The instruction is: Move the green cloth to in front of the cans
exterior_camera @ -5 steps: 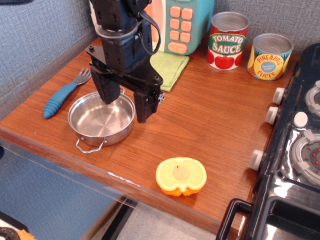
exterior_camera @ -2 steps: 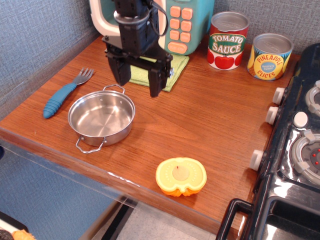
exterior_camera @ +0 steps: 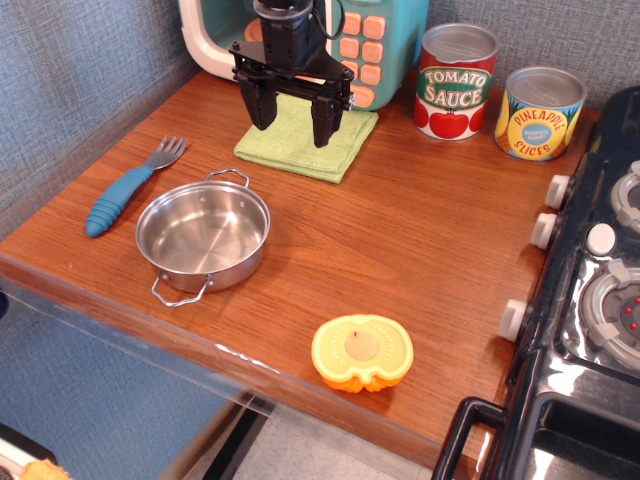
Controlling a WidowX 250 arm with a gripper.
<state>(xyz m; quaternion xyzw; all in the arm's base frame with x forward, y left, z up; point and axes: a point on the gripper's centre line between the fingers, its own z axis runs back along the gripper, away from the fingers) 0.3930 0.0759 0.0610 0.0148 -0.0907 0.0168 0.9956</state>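
The green cloth [exterior_camera: 300,147] lies flat on the wooden counter in front of the toy microwave, left of the cans. My gripper [exterior_camera: 293,118] hangs open right above the cloth, one finger over each side of it, holding nothing. The red-and-green tomato sauce can [exterior_camera: 455,82] and the yellow-and-blue pineapple slices can [exterior_camera: 539,113] stand upright at the back right of the counter.
A steel pan [exterior_camera: 203,236] sits at the front left with a blue fork [exterior_camera: 127,188] beside it. A teal toy microwave [exterior_camera: 375,45] stands at the back. A yellow-orange toy squash half [exterior_camera: 361,352] lies near the front edge. A black stove [exterior_camera: 590,300] borders the right.
My gripper has moved back and to the right, from over the steel pan to above the green cloth, staying open. The cloth, partly hidden before, now shows nearly whole.
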